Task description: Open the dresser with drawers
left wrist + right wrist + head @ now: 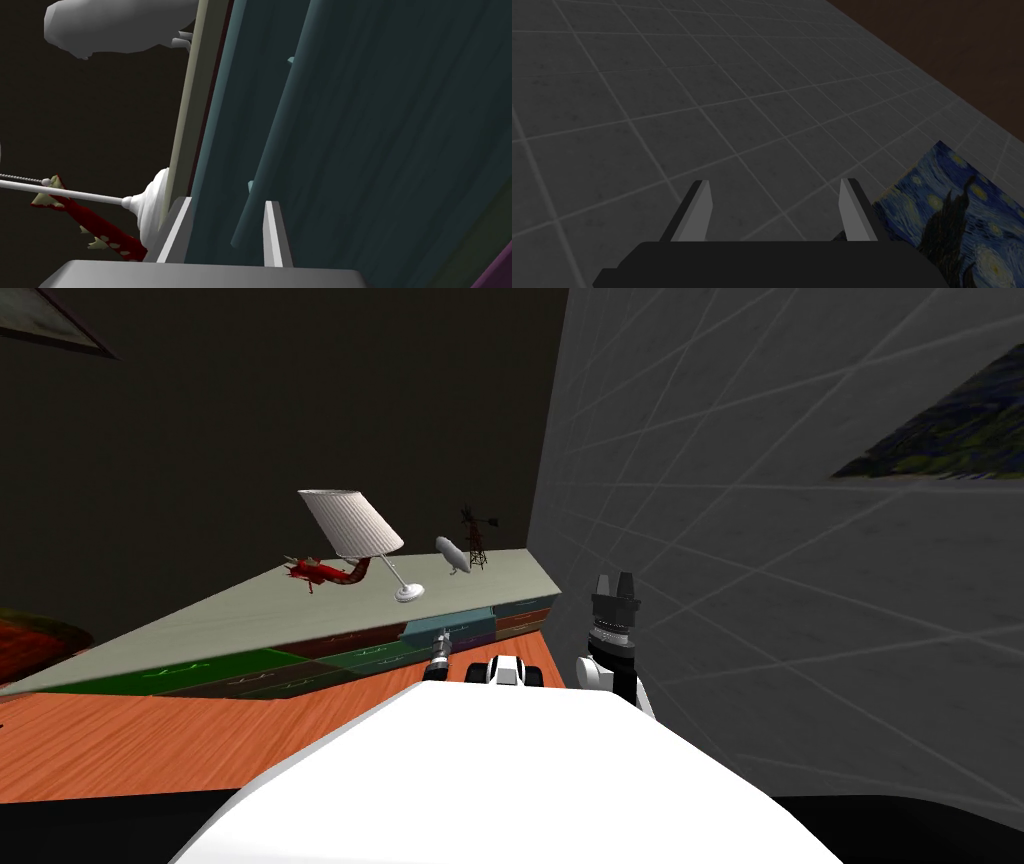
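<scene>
The dresser (300, 608) runs along the dark wall from the far left to the corner, low and long, with a pale top and drawer fronts in green, brown, teal and purple above an orange wooden floor (150, 748). On its top, from left, stand a red dragon-like figure (322, 573), a lamp (352, 523) with a white pleated shade, a white animal figure (452, 555) and a small dark tower (476, 538). Below the lamp is the teal drawer (470, 623), and the left gripper (227, 202) is up against its front. Its jaws are set narrower than fully open, one on each side of the near end of the handle (272, 135). One blade is just beside the bar and the other is apart from it, so nothing looks clamped yet. The handle is a thin, stiff bar held off the front on two short posts. It probably won't bend, but it looks smooth enough to slip from flat blades. A hold close to a post, squeezed across the bar, seems safest, followed by a straight, steady pull, since the drawer likely slides only one way and the top-heavy lamp could rock if jerked. Further right, the right gripper (614, 584) is raised beside the grey tiled wall (800, 588), its jaws wide open and empty.
</scene>
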Available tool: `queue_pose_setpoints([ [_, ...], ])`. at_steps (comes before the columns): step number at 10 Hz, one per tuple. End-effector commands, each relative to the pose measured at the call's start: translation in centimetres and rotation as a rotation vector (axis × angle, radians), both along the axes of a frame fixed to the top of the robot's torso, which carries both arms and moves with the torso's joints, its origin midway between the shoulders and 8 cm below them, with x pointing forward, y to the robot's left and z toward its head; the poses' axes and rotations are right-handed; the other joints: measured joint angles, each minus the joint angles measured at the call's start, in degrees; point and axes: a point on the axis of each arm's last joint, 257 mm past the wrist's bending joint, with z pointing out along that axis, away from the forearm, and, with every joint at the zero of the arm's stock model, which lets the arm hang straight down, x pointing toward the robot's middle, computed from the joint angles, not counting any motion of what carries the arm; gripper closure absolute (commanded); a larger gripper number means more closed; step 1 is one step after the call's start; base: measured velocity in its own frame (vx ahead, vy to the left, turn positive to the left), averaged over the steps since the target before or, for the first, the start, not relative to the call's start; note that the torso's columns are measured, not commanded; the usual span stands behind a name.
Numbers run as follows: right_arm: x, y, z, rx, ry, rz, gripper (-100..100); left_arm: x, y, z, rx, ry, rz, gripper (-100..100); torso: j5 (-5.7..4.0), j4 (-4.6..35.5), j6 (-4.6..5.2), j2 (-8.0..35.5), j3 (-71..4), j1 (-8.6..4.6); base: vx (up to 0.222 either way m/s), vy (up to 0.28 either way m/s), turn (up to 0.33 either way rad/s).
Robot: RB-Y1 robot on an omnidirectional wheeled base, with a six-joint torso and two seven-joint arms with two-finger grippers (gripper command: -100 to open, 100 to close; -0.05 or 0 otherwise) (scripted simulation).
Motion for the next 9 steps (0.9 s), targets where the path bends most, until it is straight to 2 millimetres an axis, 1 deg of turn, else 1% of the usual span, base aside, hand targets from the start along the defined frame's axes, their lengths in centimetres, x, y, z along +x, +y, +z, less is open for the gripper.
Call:
queue_pose_setpoints([
  [1,0.0,0.0,0.0,0.000,0.000,0.000,0,0.0,0.2,0.3,0.000,0.000,-0.001,100,-0.03,0.0,-0.01,-0.2,-0.1,0.07,-0.041,-0.017,-0.007],
  [3,0.0,0.0,0.0,0.000,0.000,0.000,0,-0.3,0.3,0.6,0.002,-0.008,-0.003,100,0.08,-0.1,-0.02,-0.2,-0.2,0.12,-0.130,-0.038,0.000],
  [5,0.0,0.0,0.0,0.000,0.000,0.000,0,-0.3,0.3,1.1,0.006,-0.022,-0.004,100,-0.04,0.0,-0.08,0.1,0.1,0.01,-0.149,-0.051,0.006],
  [7,0.0,0.0,0.0,0.000,0.000,0.000,0,-0.3,0.3,1.1,0.006,-0.022,-0.004,100,0.00,-0.1,-0.05,-0.3,-0.1,0.14,-0.045,-0.022,0.006],
  [8,0.0,0.0,0.0,0.000,0.000,0.000,0,-0.3,0.4,1.4,0.009,-0.032,-0.006,100,0.02,-0.1,-0.02,-0.4,-0.3,0.16,-0.041,-0.017,0.005],
  [9,0.0,0.0,0.0,0.000,0.000,0.000,0,-0.9,0.1,0.2,-0.001,0.002,-0.005,100,0.03,-0.1,-0.02,-0.3,-0.2,0.10,-0.024,-0.011,-0.007],
])
